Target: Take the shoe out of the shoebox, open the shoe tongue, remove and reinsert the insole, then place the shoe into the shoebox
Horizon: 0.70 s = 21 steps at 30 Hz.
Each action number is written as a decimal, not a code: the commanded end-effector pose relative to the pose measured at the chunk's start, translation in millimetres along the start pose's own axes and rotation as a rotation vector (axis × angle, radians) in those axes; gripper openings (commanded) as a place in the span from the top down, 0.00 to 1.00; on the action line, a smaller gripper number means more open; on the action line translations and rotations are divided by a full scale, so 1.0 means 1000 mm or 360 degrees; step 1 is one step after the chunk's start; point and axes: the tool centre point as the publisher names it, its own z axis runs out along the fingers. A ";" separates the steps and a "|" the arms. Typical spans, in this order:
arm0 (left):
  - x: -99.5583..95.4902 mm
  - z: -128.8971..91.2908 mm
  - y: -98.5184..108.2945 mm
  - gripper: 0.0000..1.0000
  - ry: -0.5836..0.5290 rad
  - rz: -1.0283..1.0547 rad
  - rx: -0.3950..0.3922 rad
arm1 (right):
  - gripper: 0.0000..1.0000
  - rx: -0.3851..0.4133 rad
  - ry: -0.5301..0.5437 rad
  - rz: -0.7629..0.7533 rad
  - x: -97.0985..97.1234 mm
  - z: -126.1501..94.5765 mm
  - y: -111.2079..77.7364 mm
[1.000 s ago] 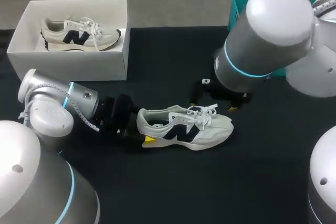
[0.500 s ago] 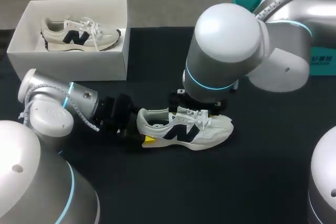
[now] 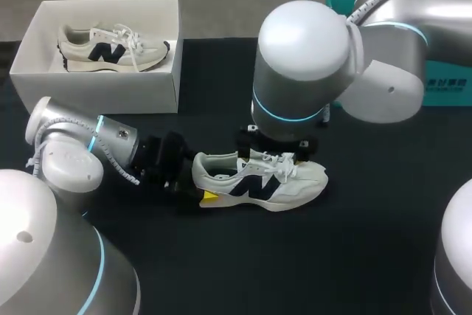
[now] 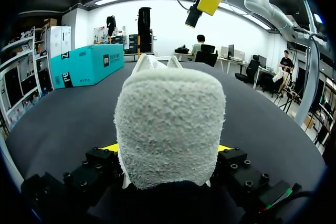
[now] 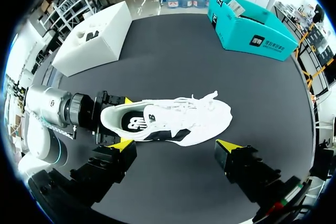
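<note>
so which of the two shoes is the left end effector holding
The shoe on the black table: the left end effector grips its heel. The other shoe sits in the white shoebox, untouched.

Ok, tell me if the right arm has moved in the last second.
Yes. The right arm swung left, from beyond the toe to above the shoe on the table.

Black table (image 3: 221,271), 3 things on it: white shoebox (image 3: 96,95) at far-left corner, teal box (image 5: 247,35) at far-right edge, pale shoe (image 3: 258,184) w/ dark logo approx. mid-table, toe to the right, apart from both boxes.
</note>
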 end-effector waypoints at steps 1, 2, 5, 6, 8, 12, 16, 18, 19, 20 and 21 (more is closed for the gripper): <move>-0.001 0.004 0.002 1.00 -0.0002 -0.0001 -0.0003 | 0.00 -0.0021 -0.0107 0.0012 0.031 0.015 -0.003; -0.001 0.004 0.002 1.00 -0.0002 -0.0001 -0.0003 | 0.00 -0.0021 -0.0107 0.0010 0.035 0.016 -0.003; -0.001 0.004 0.002 1.00 -0.0002 -0.0001 -0.0003 | 0.00 -0.0047 -0.0168 -0.0012 0.047 0.020 -0.003; -0.001 0.004 0.002 1.00 -0.0002 -0.0001 -0.0003 | 0.00 -0.0048 -0.0197 -0.0018 0.050 0.023 -0.002; -0.001 0.004 0.002 1.00 -0.0002 -0.0001 -0.0003 | 0.00 -0.0042 -0.0218 -0.0042 0.055 0.028 0.001; -0.001 0.004 0.002 1.00 -0.0002 -0.0001 -0.0003 | 0.00 -0.0022 -0.0290 -0.0057 0.062 0.035 0.008; -0.001 0.004 0.002 1.00 -0.0002 -0.0001 -0.0003 | 0.00 0.0015 -0.0455 -0.0089 0.065 0.045 0.014; -0.001 0.004 0.002 1.00 -0.0002 -0.0001 -0.0003 | 0.00 0.0005 -0.0518 -0.0104 0.066 0.048 0.015; -0.001 0.004 0.002 1.00 -0.0002 -0.0001 -0.0003 | 0.00 0.0005 -0.0559 -0.0116 0.067 0.051 0.015; -0.001 0.004 0.002 1.00 -0.0002 -0.0001 -0.0003 | 0.00 0.0004 -0.0586 -0.0122 0.068 0.052 0.015; -0.001 0.004 0.002 1.00 -0.0002 -0.0001 -0.0003 | 0.00 0.0004 -0.0604 -0.0121 0.069 0.053 0.015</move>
